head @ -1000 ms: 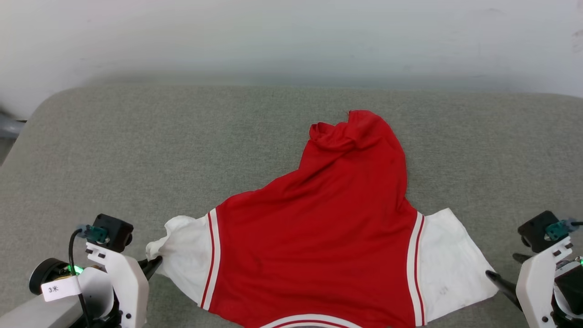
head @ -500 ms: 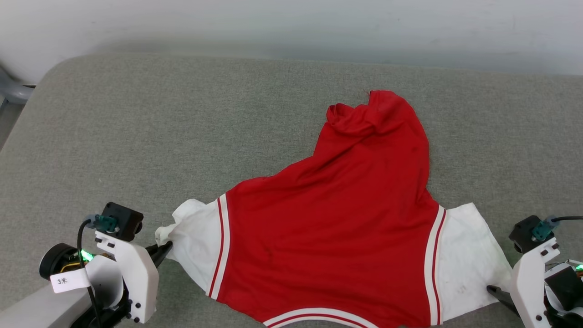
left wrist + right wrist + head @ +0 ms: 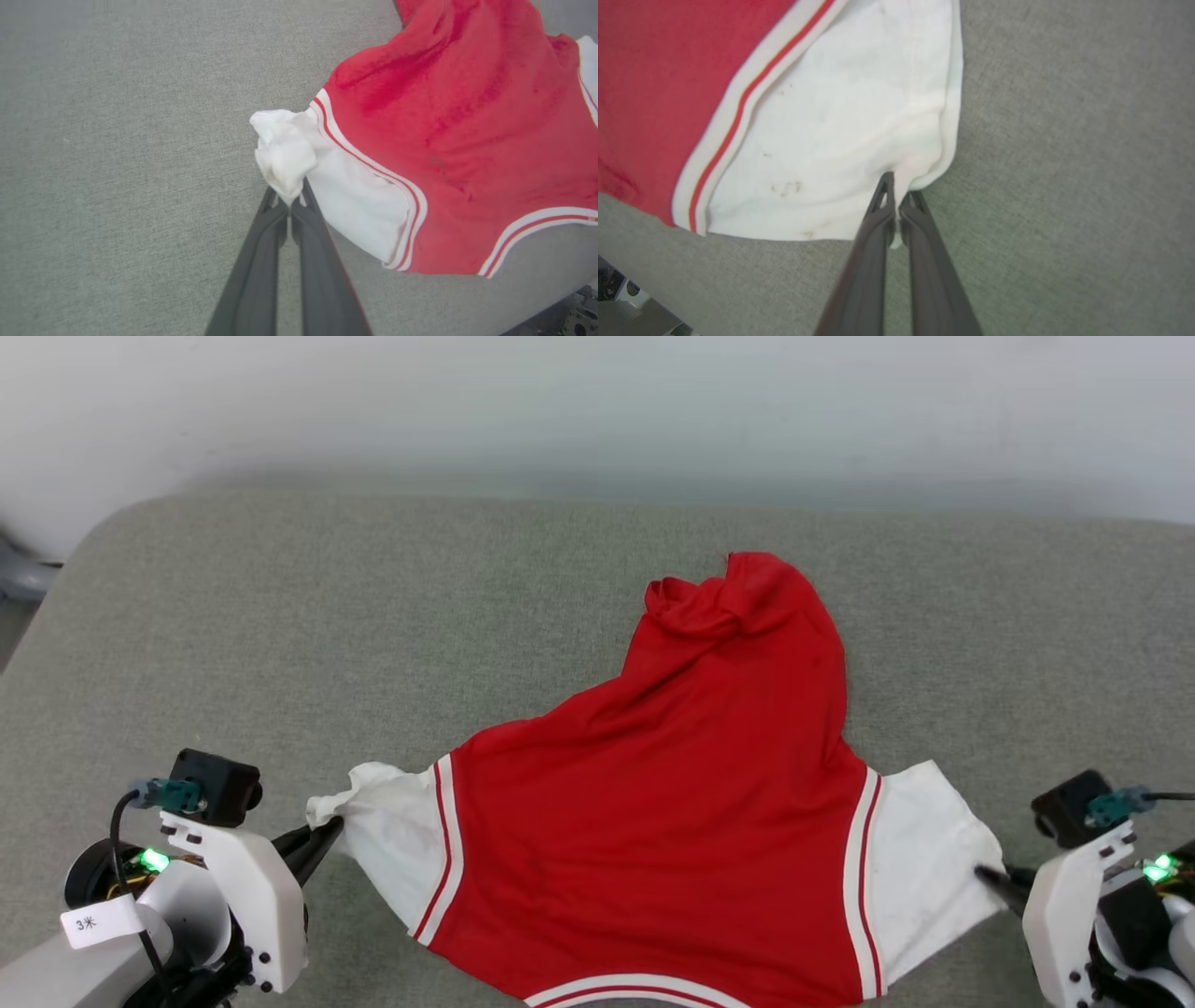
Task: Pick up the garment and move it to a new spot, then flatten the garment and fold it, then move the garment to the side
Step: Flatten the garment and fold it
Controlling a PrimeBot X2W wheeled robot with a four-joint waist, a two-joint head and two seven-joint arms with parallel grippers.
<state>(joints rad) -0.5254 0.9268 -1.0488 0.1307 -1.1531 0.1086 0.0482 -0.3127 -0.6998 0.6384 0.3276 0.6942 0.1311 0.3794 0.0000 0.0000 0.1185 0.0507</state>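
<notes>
Left claw (image 3: 325,828) is pinched tight on the bunched white cuff (image 3: 282,154) of the garment (image 3: 653,821). Right claw (image 3: 988,877) is likewise closed on the edge of the opposite white sleeve (image 3: 840,116). Between the two claws the jersey lies spread sleeve to sleeve. Ahead of them its red body narrows into a rumpled, turned-over heap. I'd judge the flattening only begun, with no fold made and no move aside. It's a thin, smooth knit with ribbed striped trim and faint smudges on the sleeve, lying on a coarse grey woven pad (image 3: 280,644).
</notes>
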